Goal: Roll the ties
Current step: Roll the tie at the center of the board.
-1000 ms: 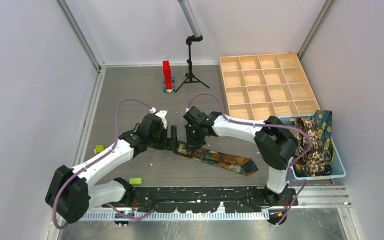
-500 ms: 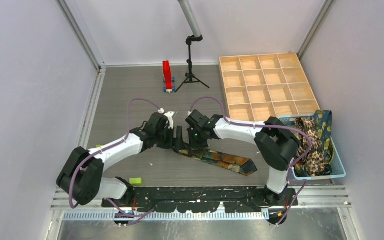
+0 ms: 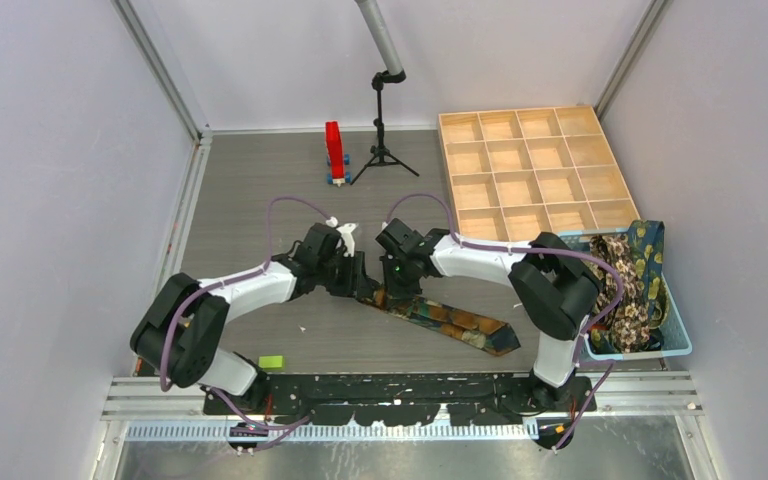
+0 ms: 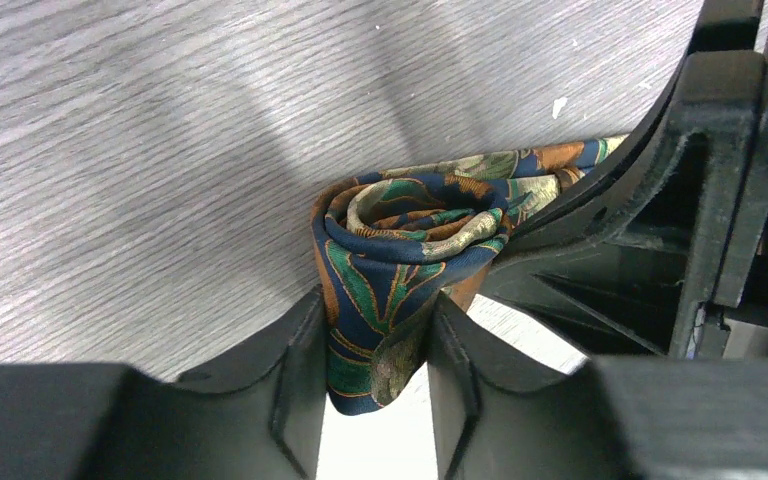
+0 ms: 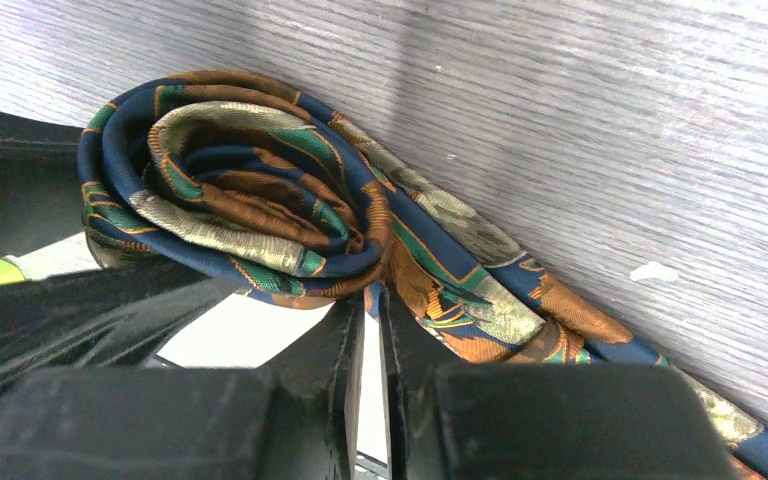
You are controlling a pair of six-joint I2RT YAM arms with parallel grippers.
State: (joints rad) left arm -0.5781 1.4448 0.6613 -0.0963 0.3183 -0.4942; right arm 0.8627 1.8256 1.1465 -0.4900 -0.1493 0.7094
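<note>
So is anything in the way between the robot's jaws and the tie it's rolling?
No, nothing visible. The left jaws squeeze the rolled end of the tie, and the right jaws pinch the fabric right beside the roll.

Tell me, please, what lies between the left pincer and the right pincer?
The rolled end of the tie; the left pincer clasps it and the right pincer nips its edge, as both wrist views show.

Tie [image 4: 385,285] – silky woven cloth w/ soft sheen; table [image 4: 110,150] – matt grey woodgrain.
</note>
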